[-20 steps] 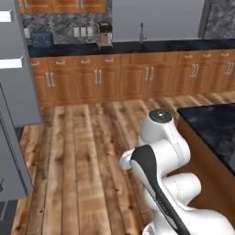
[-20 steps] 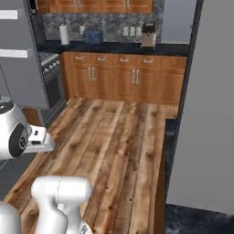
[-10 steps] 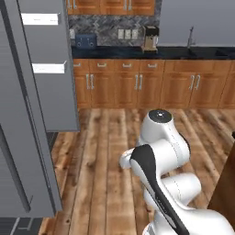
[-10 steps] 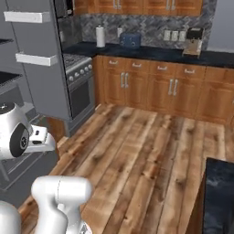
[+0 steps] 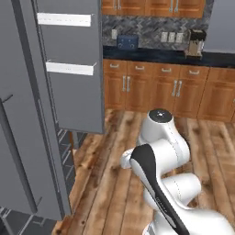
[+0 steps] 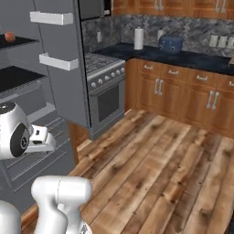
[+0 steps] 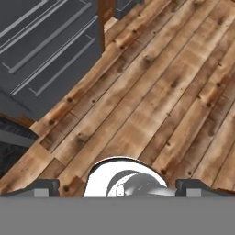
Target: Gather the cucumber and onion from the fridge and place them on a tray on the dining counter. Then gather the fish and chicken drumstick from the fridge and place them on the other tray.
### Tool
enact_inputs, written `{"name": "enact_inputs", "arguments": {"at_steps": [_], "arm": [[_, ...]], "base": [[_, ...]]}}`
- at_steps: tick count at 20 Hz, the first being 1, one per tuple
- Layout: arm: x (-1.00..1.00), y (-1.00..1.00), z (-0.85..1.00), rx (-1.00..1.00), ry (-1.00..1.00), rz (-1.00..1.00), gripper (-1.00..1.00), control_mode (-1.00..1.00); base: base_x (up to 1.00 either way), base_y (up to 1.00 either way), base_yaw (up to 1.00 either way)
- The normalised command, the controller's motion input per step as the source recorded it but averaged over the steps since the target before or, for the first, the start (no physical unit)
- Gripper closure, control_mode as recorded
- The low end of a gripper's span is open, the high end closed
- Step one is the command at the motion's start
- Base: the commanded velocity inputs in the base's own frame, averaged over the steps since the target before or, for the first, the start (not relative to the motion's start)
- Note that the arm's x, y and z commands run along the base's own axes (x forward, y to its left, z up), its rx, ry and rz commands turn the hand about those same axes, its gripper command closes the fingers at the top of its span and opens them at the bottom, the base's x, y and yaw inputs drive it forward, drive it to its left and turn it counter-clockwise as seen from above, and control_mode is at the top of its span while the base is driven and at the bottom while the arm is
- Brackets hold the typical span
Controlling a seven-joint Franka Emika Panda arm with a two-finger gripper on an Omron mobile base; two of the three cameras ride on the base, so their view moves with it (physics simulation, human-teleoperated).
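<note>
Fridge: I see the fridge (image 5: 32, 114) at my 9 o'clock in the left base view, grey, one door swung out toward the floor with two white door bins (image 5: 64, 19) on it.
Onion: in the right base view a small reddish ball, the onion (image 6: 9, 36), sits on a black fridge shelf (image 6: 18, 42) at 10 o'clock, well apart from my arm.
Stove: a grey oven (image 6: 107, 98) stands just beside the open fridge door at 11 o'clock.
Wall counter: wooden cupboards (image 6: 183, 91) run from 12 to 2 o'clock, with a paper towel roll (image 6: 139, 38) and a blue toaster (image 6: 170, 44) on the dark top; a coffee machine (image 5: 196, 42) stands further right.
Floor: open wood planks (image 7: 151, 92) lie between me and the fridge.
Gripper: the gripper (image 7: 117, 187) points down at the floor, fingers spread wide, holding nothing.
</note>
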Motion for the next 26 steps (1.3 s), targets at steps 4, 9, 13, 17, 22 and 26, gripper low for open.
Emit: {"name": "enact_inputs", "arguments": {"at_steps": [4, 9, 13, 17, 22, 26], "arm": [[0.00, 0.00, 0.00, 0.00, 0.00, 0.00, -1.00, 1.00], [0.00, 0.00, 0.00, 0.00, 0.00, 0.00, -1.00, 1.00], [0.00, 0.00, 0.00, 0.00, 0.00, 0.00, -1.00, 1.00], [0.00, 0.00, 0.00, 0.00, 0.00, 0.00, -1.00, 1.00], [0.00, 0.00, 0.00, 0.00, 0.00, 0.00, -1.00, 1.00], [0.00, 0.00, 0.00, 0.00, 0.00, 0.00, -1.00, 1.00]], "base": [[0.55, -0.03, 0.42], [0.55, -0.09, 0.41], [0.57, -0.13, 0.41], [0.61, -0.17, 0.40], [0.63, -0.15, 0.39], [0.61, -0.15, 0.39]]}}
